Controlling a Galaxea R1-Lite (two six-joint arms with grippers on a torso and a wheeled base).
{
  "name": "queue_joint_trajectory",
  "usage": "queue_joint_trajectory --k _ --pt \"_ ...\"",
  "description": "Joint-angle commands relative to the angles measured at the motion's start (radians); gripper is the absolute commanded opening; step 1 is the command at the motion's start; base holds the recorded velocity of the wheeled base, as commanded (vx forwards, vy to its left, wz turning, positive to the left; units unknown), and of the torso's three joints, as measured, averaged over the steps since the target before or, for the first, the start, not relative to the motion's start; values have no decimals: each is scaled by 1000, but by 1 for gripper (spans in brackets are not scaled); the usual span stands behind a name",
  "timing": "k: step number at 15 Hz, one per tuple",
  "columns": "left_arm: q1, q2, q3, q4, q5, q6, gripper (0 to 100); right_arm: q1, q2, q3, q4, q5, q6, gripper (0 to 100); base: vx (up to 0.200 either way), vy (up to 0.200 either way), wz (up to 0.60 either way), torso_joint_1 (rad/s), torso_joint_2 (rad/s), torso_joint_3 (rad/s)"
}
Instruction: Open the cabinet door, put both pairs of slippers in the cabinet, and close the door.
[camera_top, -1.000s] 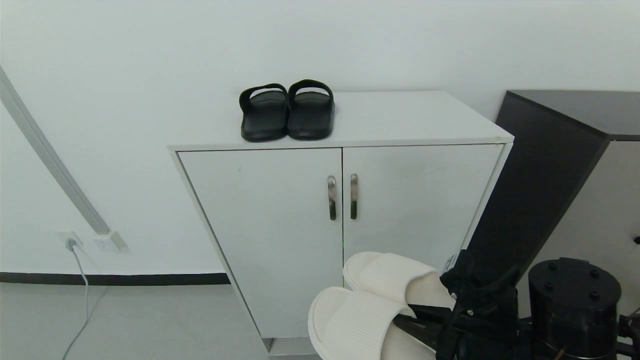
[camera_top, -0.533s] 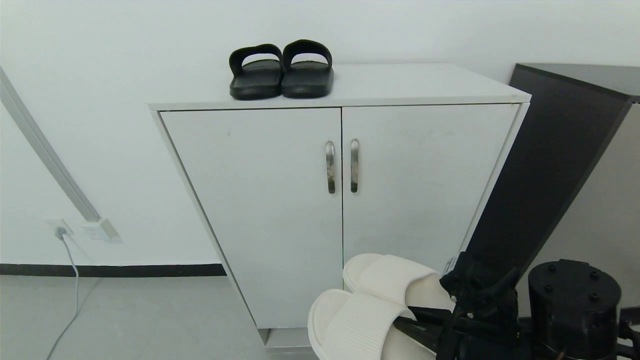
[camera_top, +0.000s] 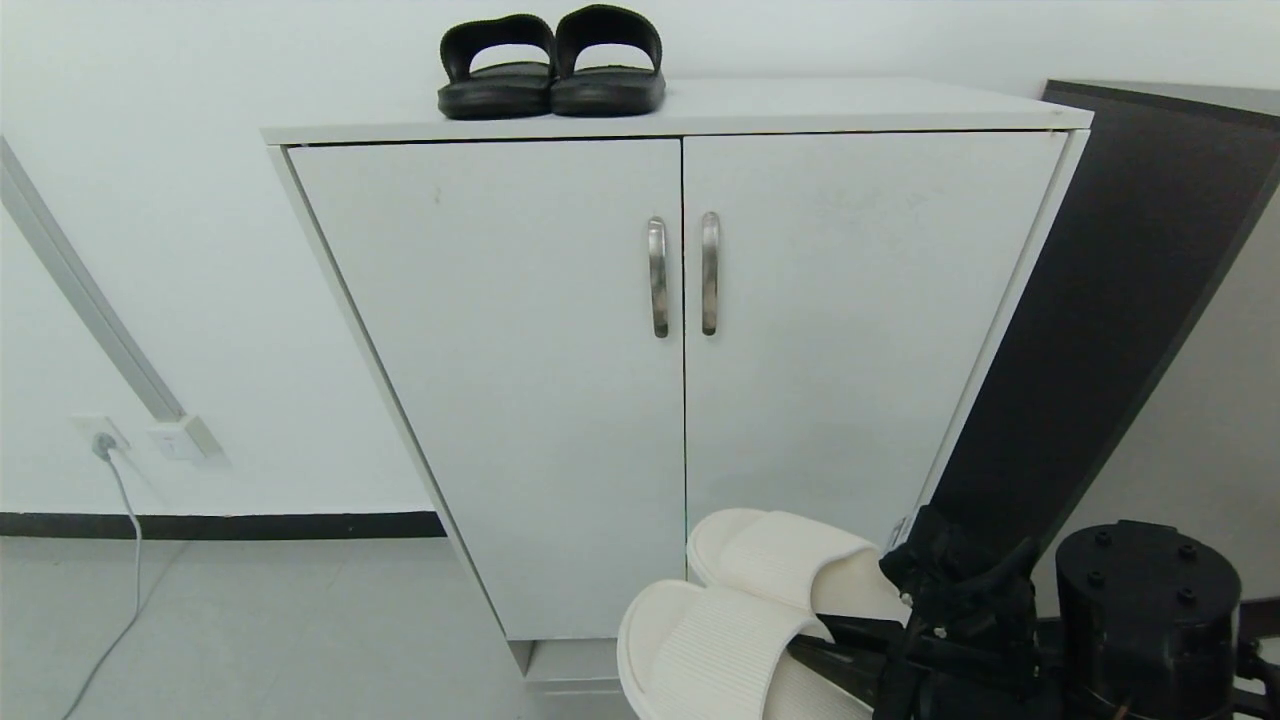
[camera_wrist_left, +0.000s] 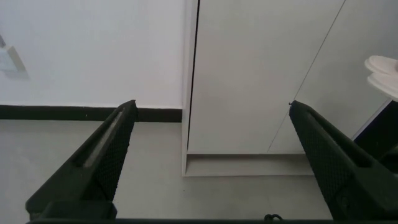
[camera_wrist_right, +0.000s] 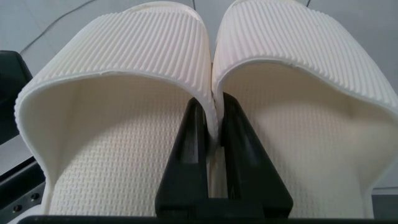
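A white two-door cabinet (camera_top: 560, 380) stands against the wall, both doors closed, with two metal handles (camera_top: 658, 277) at the centre seam. A pair of black slippers (camera_top: 552, 62) rests on its top at the left. My right gripper (camera_wrist_right: 211, 134) is shut on the pair of white slippers (camera_top: 745, 610), pinching their inner edges together, low in front of the right door. In the right wrist view the white slippers (camera_wrist_right: 124, 112) sit to either side of the fingers (camera_wrist_right: 189, 155). My left gripper (camera_wrist_left: 208, 155) is open, low near the floor, facing the cabinet's base (camera_wrist_left: 249, 165).
A dark cabinet (camera_top: 1110, 300) stands close against the white one's right side. A wall socket with a cable (camera_top: 110, 470) and a slanted conduit (camera_top: 80, 290) are on the wall to the left. Grey floor (camera_top: 250, 630) lies open left of the cabinet.
The head view has shifted downward, so the cabinet and black slippers sit higher in the picture. The white slippers stay held in the right gripper at the same place.
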Motion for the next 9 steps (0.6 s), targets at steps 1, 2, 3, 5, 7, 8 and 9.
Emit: queue_joint_trajectory --k 1,2,3,5,7,8,9 --pt "0 1 0 -1 0 0 100 0 3 3 0 3 0 0 0 0 0 0 0 0" --pt "0 1 0 -1 0 0 100 1 3 5 0 1 0 0 0 0 0 0 0 0" --pt "0 8 0 -1 0 0 100 1 3 5 -2 0 0 0 0 0 0 0 0 0" --pt "-2 14 0 -1 0 0 100 1 -1 5 -2 1 0 0 0 0 0 0 0 0" --pt "-2 20 -1 -1 7 0 100 1 -5 12 -3 1 0 0 0 0 0 0 0 0" --pt "-2 29 -18 -4 5 -1 100 1 -3 17 -11 1 1 0 0 0 0 0 0 0" --pt "-5 80 -116 1 0 -32 100 1 -3 20 -17 1 0 0 0 0 0 0 0 0"
